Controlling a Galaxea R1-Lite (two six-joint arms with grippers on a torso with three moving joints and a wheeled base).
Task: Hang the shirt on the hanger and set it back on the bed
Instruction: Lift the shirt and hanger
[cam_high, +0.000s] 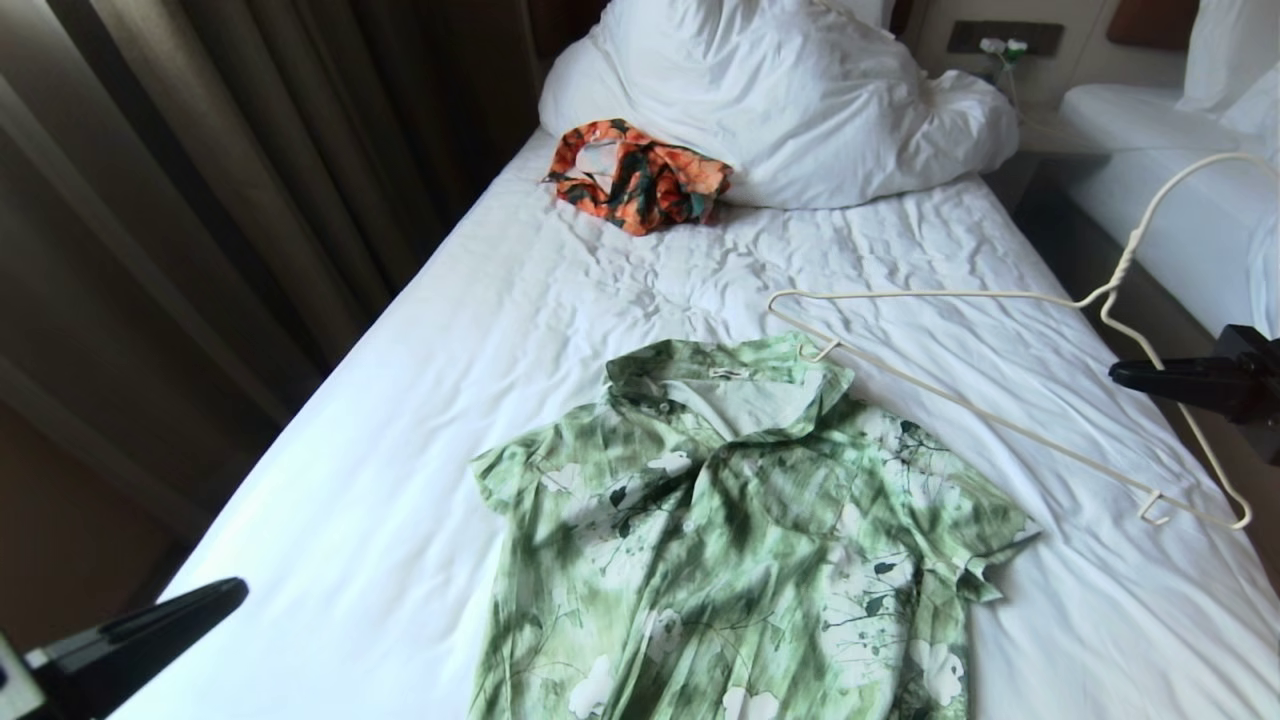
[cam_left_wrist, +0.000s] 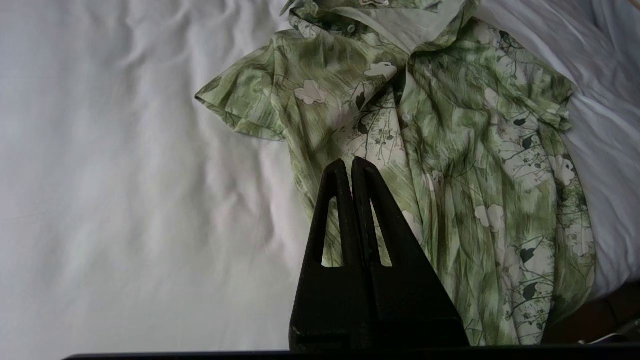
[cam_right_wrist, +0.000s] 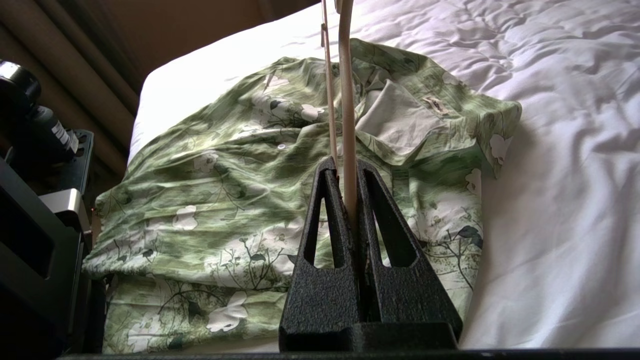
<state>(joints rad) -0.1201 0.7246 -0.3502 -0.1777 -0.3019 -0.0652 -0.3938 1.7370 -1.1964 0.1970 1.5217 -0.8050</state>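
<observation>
The green-and-white floral shirt (cam_high: 740, 530) lies flat, collar toward the pillows, on the bed's wrinkled white sheet (cam_high: 400, 450). The cream wire hanger (cam_high: 950, 294) hangs tilted above the bed on the right, with one notched end just over the collar. My right gripper (cam_high: 1125, 375) is at the right edge, shut on one sloping side of the frame. In the right wrist view the hanger wire (cam_right_wrist: 346, 100) runs up from between the shut right gripper (cam_right_wrist: 346, 167), with the shirt (cam_right_wrist: 225, 175) beyond. My left gripper (cam_left_wrist: 351, 162) is shut and empty, hovering over the bed to the left of the shirt (cam_left_wrist: 450, 150); the left gripper (cam_high: 230, 592) enters at bottom left.
An orange-and-dark-green garment (cam_high: 640, 175) lies crumpled against the white duvet (cam_high: 800, 90) at the head of the bed. A second white bed (cam_high: 1180, 170) stands to the right across a narrow gap. Brown curtains (cam_high: 200, 200) hang along the left side.
</observation>
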